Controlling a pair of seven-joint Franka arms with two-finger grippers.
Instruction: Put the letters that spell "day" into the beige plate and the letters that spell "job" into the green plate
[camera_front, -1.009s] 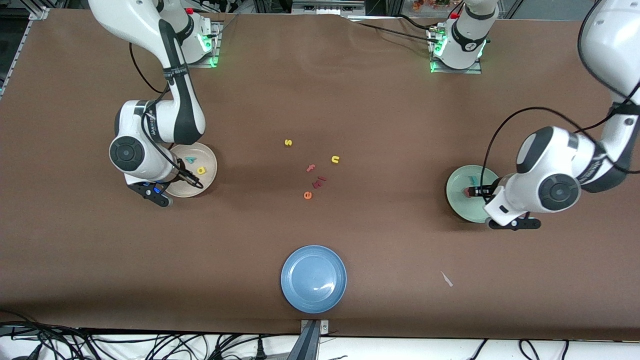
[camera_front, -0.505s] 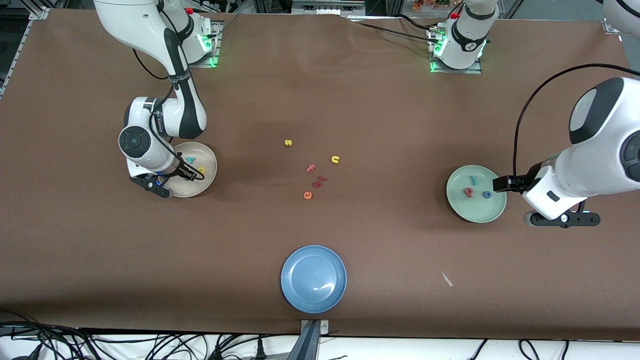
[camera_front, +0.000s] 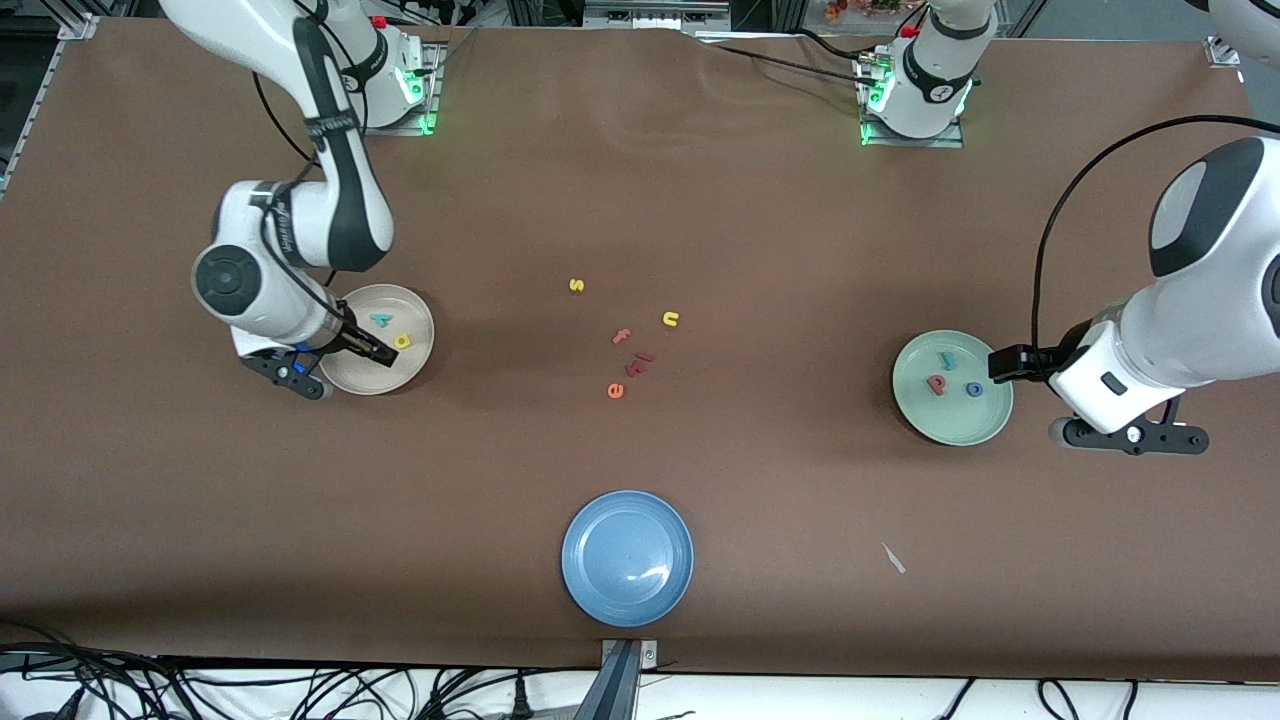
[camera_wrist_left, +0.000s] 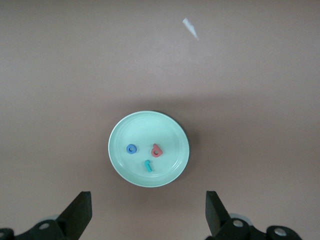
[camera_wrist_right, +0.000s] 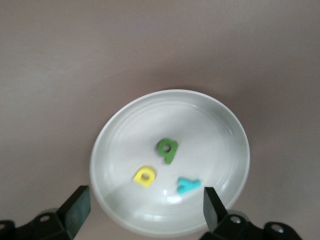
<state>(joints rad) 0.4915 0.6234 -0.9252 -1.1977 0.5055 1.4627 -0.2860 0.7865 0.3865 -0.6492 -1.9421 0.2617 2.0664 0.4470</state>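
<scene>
The beige plate (camera_front: 395, 372) (camera_wrist_right: 210, 125) holds the green d (camera_wrist_right: 167, 149), the yellow a (camera_front: 402, 341) (camera_wrist_right: 145, 176) and the teal y (camera_front: 381, 320) (camera_wrist_right: 188, 185). My right gripper (camera_front: 362, 346) (camera_wrist_right: 145, 202) hangs open over that plate, holding nothing. The green plate (camera_front: 950, 425) (camera_wrist_left: 170, 130) holds the teal j (camera_front: 946, 360) (camera_wrist_left: 148, 166), the blue o (camera_front: 974, 389) (camera_wrist_left: 131, 149) and the pinkish-red b (camera_front: 936, 384) (camera_wrist_left: 157, 150). My left gripper (camera_front: 1005, 362) (camera_wrist_left: 147, 207) is open and empty, above the plate's edge toward the left arm's end.
Loose letters lie mid-table: a yellow s (camera_front: 576, 285), a yellow n (camera_front: 670, 319), a pink f (camera_front: 622, 336), an orange e (camera_front: 615, 391) and small red pieces (camera_front: 640, 362). A blue plate (camera_front: 627, 557) sits near the front camera, a white scrap (camera_front: 893, 558) beside it.
The right gripper has opened over the beige plate and shifted slightly. The left gripper has risen and pulled back from over the green plate's middle to its edge.
</scene>
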